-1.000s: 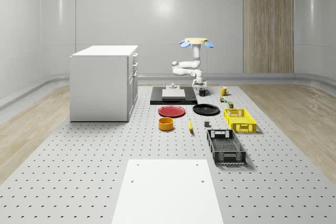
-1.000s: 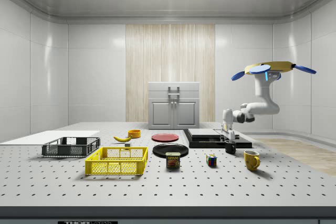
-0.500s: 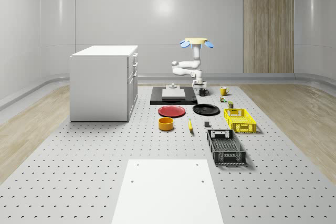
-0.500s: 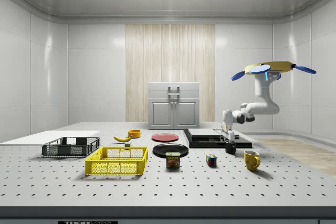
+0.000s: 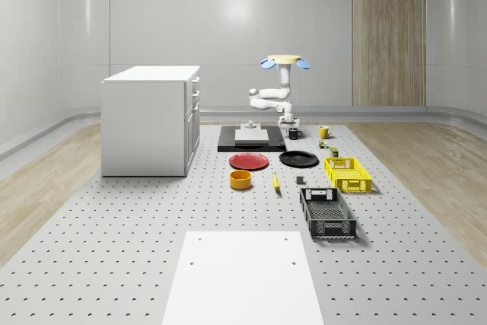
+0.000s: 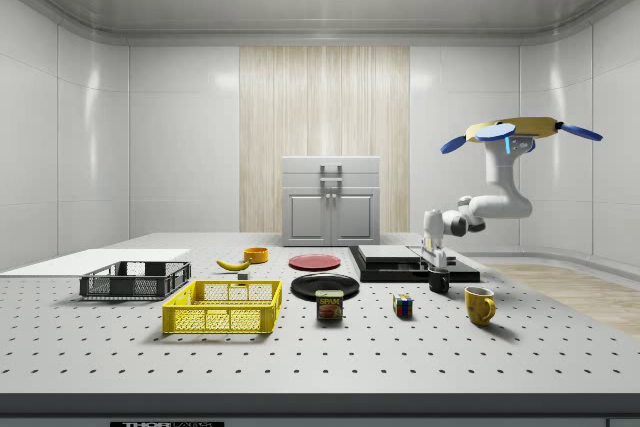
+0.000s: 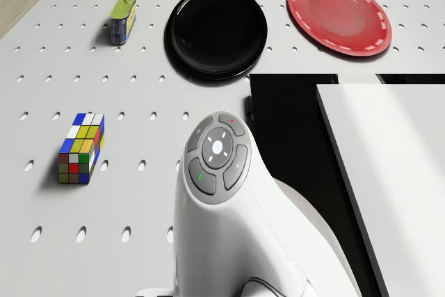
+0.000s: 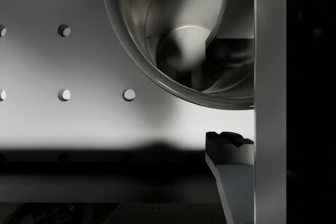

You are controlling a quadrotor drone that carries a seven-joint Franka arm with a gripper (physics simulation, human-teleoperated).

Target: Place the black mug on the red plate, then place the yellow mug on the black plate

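Observation:
The black mug (image 5: 294, 134) (image 6: 438, 283) stands on the table next to the black slab. My gripper (image 5: 292, 128) (image 6: 437, 264) reaches straight down onto it. In the wrist view the gripper (image 8: 218, 85) straddles the mug (image 8: 173, 51) rim: one finger (image 8: 223, 9) is inside, the other finger (image 8: 231, 182) outside. A strip of table shows between the outer finger and the rim, so the jaws stand open. The yellow mug (image 5: 324, 132) (image 6: 479, 305) is on the table nearby. Toward the table's middle lie the red plate (image 5: 249, 161) (image 7: 339, 14) and black plate (image 5: 298, 159) (image 7: 216, 30). The drone (image 5: 284, 59) (image 6: 520, 129) hovers above the table's far end.
A black slab (image 5: 247, 142) with a white block adjoins the mug. A Rubik's cube (image 7: 82, 148) and a tin can (image 7: 123, 17) lie near the black plate. Yellow crate (image 5: 347, 173), black crate (image 5: 327, 213), orange bowl (image 5: 240, 180), banana (image 5: 275, 181) and a white cabinet (image 5: 151, 119) stand further off.
Hardly anything differs in the outside views: the drone hovers in the same place and the hand stays down at the black mug.

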